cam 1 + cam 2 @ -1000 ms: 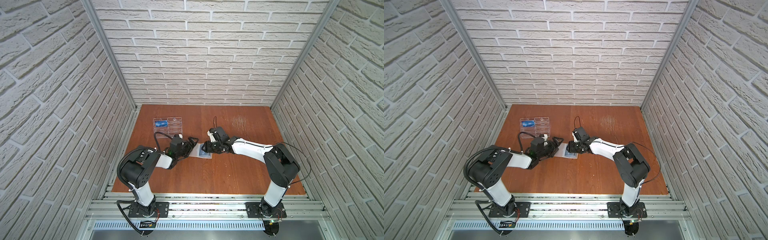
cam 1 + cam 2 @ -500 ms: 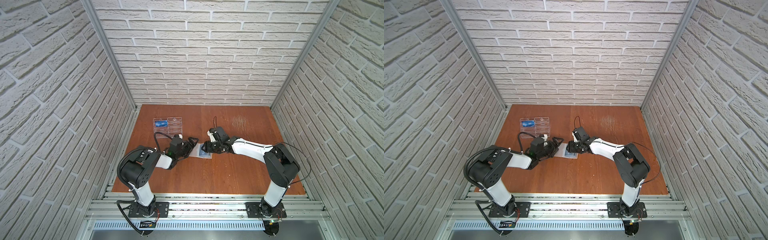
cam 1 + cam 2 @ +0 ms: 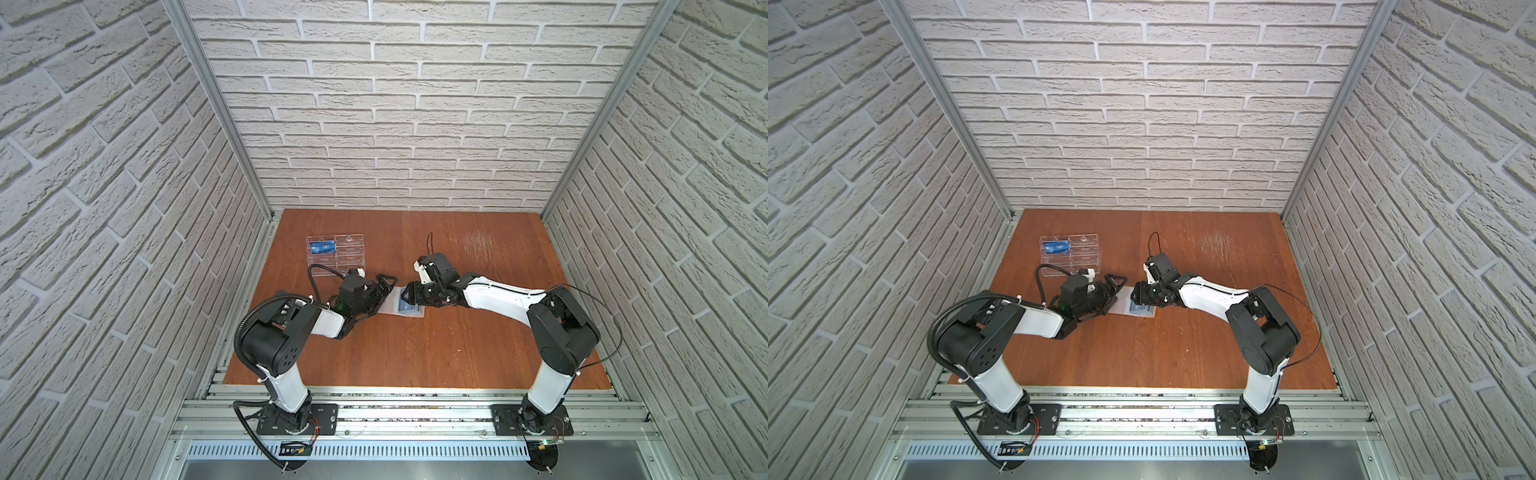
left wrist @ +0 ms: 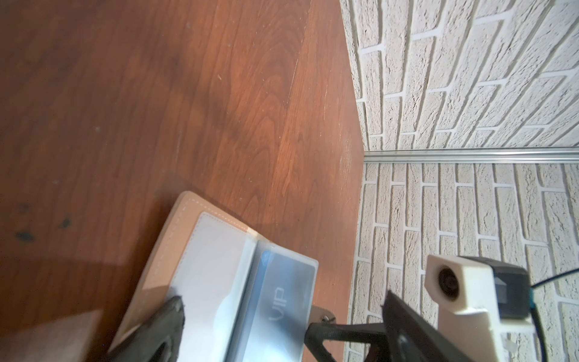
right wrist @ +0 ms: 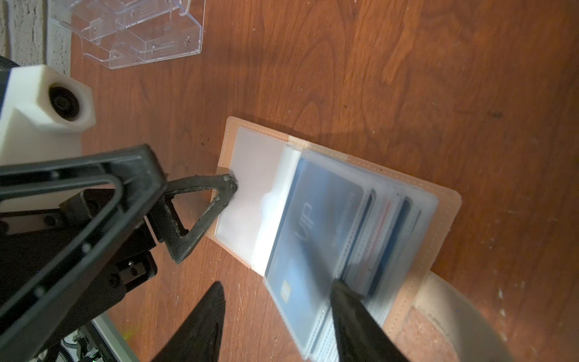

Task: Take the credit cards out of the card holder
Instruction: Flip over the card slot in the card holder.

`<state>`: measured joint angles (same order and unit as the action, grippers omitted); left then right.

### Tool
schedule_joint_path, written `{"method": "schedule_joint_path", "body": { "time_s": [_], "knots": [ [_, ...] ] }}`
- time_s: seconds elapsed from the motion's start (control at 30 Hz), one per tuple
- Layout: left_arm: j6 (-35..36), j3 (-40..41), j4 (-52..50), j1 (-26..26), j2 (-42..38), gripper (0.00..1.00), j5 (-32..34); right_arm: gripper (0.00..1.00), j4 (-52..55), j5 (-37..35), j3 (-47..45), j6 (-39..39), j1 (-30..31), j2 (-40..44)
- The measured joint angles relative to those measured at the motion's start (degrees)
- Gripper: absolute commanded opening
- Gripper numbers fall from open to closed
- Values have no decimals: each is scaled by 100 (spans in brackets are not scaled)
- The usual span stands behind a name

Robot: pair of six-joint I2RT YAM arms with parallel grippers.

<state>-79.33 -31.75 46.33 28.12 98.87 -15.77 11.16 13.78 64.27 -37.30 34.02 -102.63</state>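
**A:** The right gripper (image 5: 277, 283) has its jaws part-way apart and holds nothing. One finger (image 5: 351, 313) lies at the edge of the top sleeve, and the other hangs over the bare table (image 5: 407, 78). The blur hides whether that finger is over or under the sleeve.

**B:** And the left gripper (image 3: 385, 286)?

**A:** It is spread wide and also holds nothing. One fingertip (image 5: 230, 185) presses on the empty pocket of the card holder (image 5: 445, 219). In both top views the holder lies open near mid-table. The left gripper reaches in from nine o'clock and the right from three.

**B:** Where are the cards?

**A:** The credit cards (image 5: 316, 225) are in the stacked clear sleeves on the three o'clock half, with the top one marked VIP. Another blue card (image 3: 323, 248) sits in the clear rack (image 3: 345, 259), at about ten o'clock from the holder.

**B:** So how should the pull go?

**A:** I'd leave the left fingertip down as a pin so the booklet can't slide. The right should pinch the card alone, at the sleeve's mouth. The empty pocket's notch faces the spine, so I'd guess the sleeves open that way too. It should draw the card out low, slowly and in line with the sleeve. That plastic looks floppy and will probably lift with the card.
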Motion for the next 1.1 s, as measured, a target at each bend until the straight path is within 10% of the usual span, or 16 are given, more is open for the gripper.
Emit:
{"method": "schedule_joint_path", "body": {
  "time_s": [1.1],
  "knots": [
    [2, 2, 2, 0, 0, 98, 0, 60, 26, 2, 11, 4, 0, 87]
  ]
}}
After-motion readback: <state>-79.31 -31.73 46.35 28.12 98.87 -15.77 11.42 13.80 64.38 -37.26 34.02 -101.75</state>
